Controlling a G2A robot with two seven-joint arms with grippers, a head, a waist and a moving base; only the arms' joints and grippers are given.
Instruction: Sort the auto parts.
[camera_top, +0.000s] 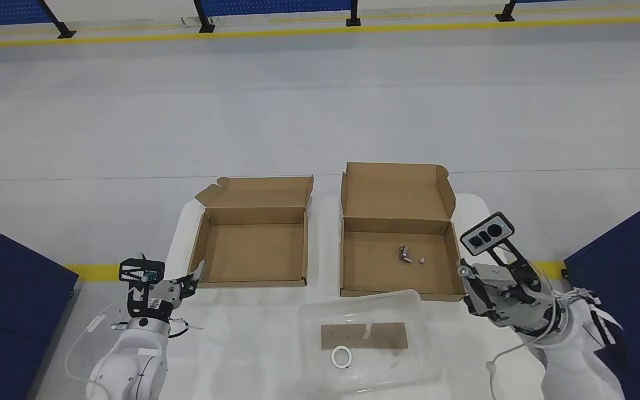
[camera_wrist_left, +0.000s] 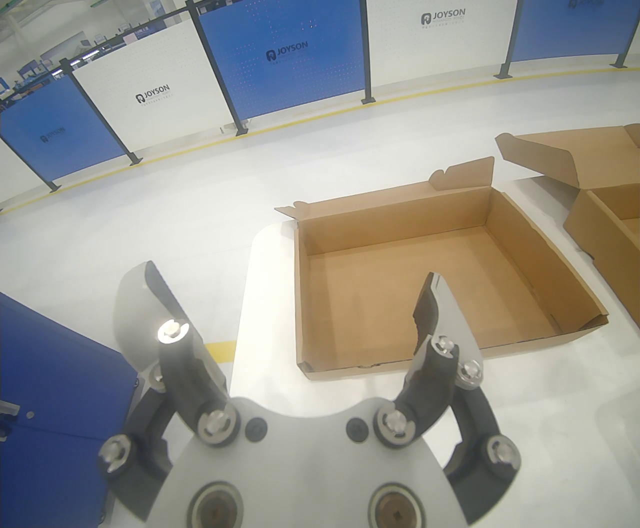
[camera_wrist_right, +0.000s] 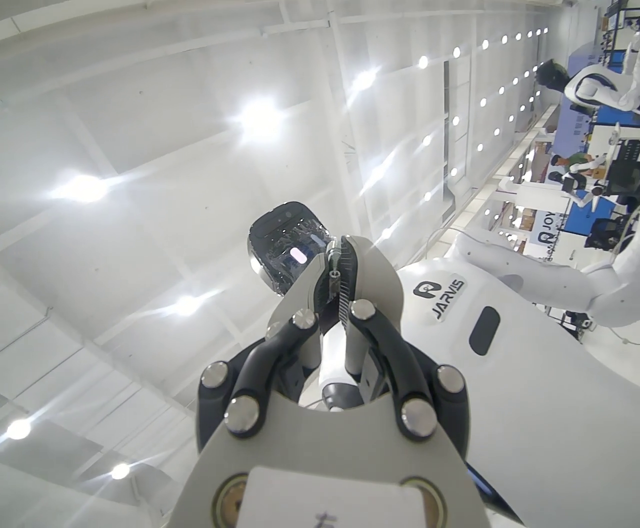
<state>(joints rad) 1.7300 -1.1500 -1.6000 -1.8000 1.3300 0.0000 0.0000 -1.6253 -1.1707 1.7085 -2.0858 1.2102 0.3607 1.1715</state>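
The left gripper (camera_wrist_left: 290, 280) hangs over the white table (camera_top: 250, 320) with its jaws spread wide and nothing between them; straight ahead of its fingertips, just past them, sits the left box (camera_wrist_left: 380, 290), an open cardboard tray with its lid folded back; the right box (camera_top: 370, 265) lies beyond that, off to the side of the finger nearer the other arm. The right gripper (camera_wrist_right: 339, 250) points up toward the ceiling lights, its jaws drawn together on a small metal part (camera_wrist_right: 334, 272) that looks coiled like a spring, though its exact shape is hard to make out. From above, the right box stands just beside this gripper, on the side toward the left arm; two loose parts (camera_top: 407, 253) rest on its floor. Between the two grippers, at the near edge of the table, is a clear bin (camera_top: 420, 365) holding a cardboard strip (camera_top: 365, 335) and a white ring (camera_top: 342, 357).
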